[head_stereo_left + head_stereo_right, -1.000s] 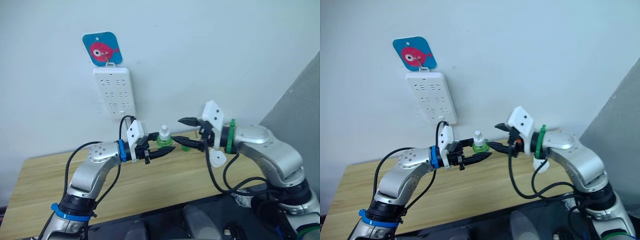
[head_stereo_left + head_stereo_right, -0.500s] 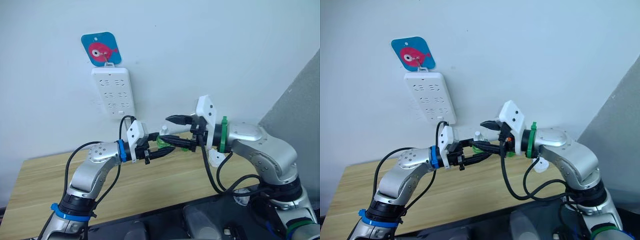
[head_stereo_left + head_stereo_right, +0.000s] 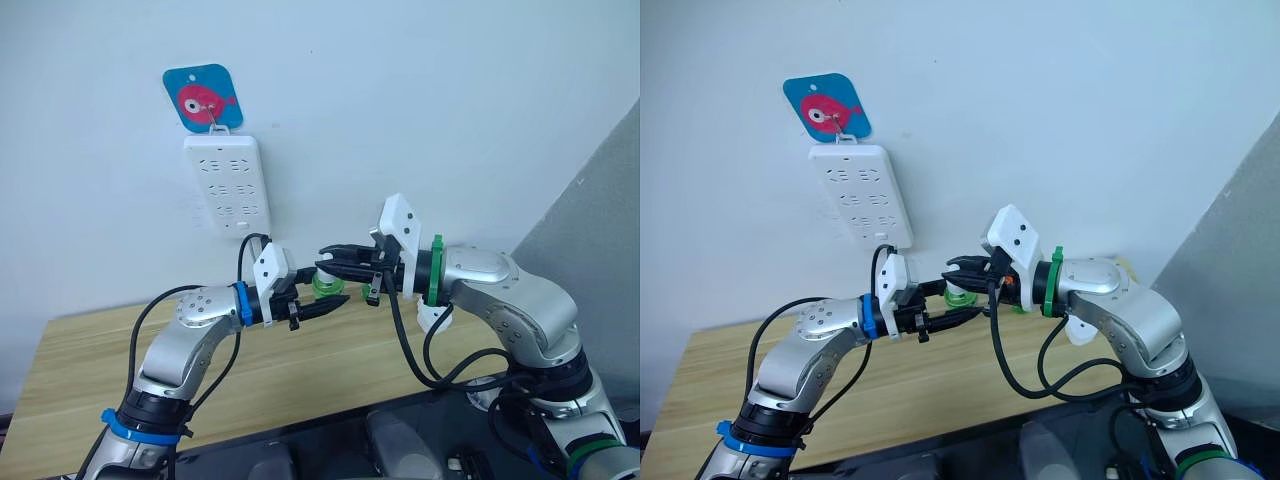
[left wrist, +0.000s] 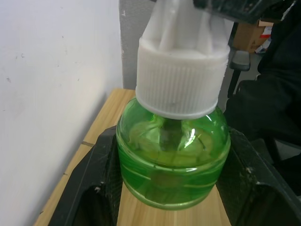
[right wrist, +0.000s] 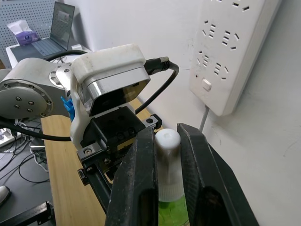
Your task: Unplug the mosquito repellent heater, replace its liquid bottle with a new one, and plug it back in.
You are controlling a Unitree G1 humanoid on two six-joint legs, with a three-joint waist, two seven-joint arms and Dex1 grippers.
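From the head camera you see both arms meeting in front of the white power strip, which hangs on the wall under a blue fish tag. Just below and to the right of the power strip, your left gripper holds the green liquid bottle above the wooden bench, its fingers closed on the bottle's sides. Your right gripper reaches in from the opposite side, its fingers at the bottle's white cap. The mosquito repellent heater sits on the bench below your right forearm, further right of the power strip.

In the left wrist view, the bottle sits upright between the two black fingers, which press against its green glass, and the ribbed white cap tops it.

In the right wrist view, your right gripper's fingers are nearly shut, clamping the cap's narrow white tip on both sides, with the power strip close behind on the wall.
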